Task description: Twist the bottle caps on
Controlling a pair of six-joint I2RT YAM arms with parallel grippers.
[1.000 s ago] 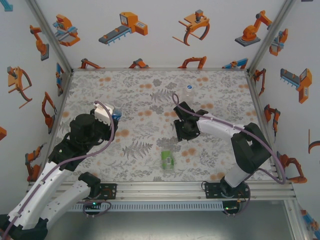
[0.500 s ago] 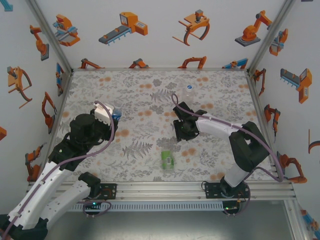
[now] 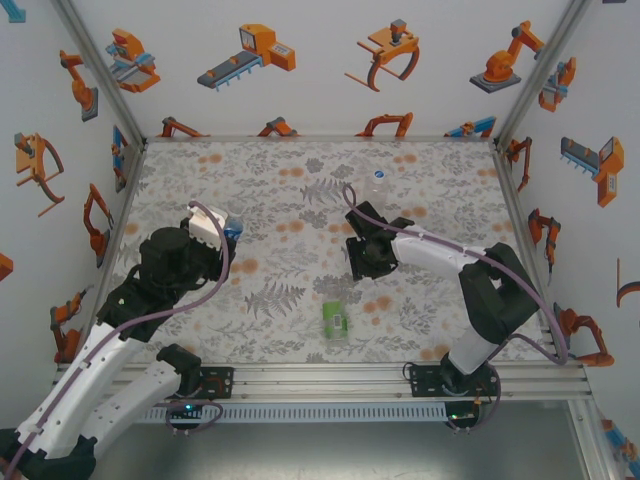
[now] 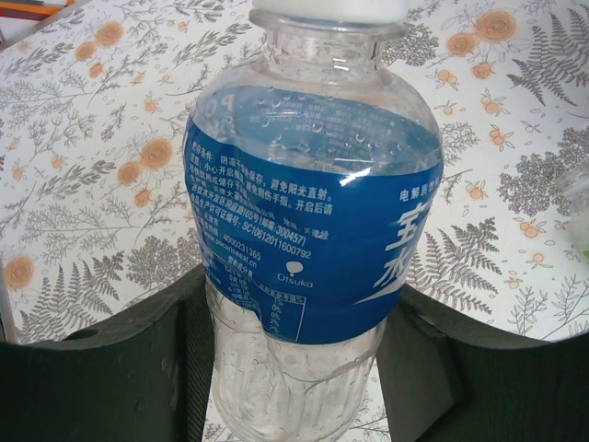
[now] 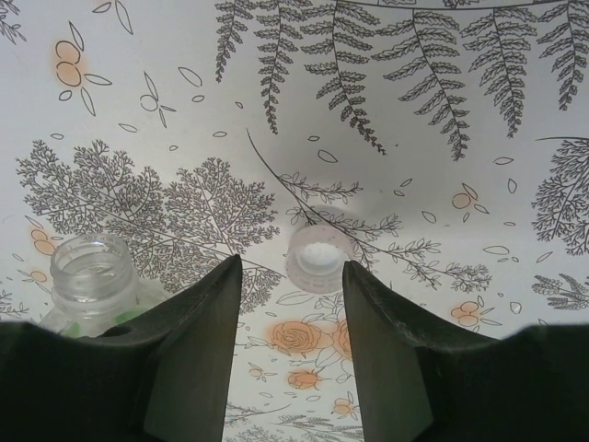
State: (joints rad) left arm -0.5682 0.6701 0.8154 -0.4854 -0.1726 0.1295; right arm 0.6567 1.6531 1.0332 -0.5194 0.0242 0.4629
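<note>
Loose cap (image 5: 317, 258) was seen on the table (image 3: 280, 200), framed between the right gripper's (image 5: 290, 354) wide-spread fingers, which held nothing. It was judged light, stiff and slick, best pinched across the rim. Blue-label bottle (image 4: 313, 230) was clamped at its thin, squashy body by the left gripper (image 4: 299, 368). Three bottles were counted, with green-label bottle (image 3: 334, 318) and plain bottle (image 3: 378, 180). One loose cap was counted.

Left arm is folded at the elbow, forearm pointing toward 1 o'clock, with the left gripper (image 3: 222, 232) clamped on the blue-label bottle (image 4: 313, 239). Right arm is folded at the elbow, forearm swung to about 9 o'clock. The right gripper (image 5: 290, 313) is pointed down, jaws spread apart.
</note>
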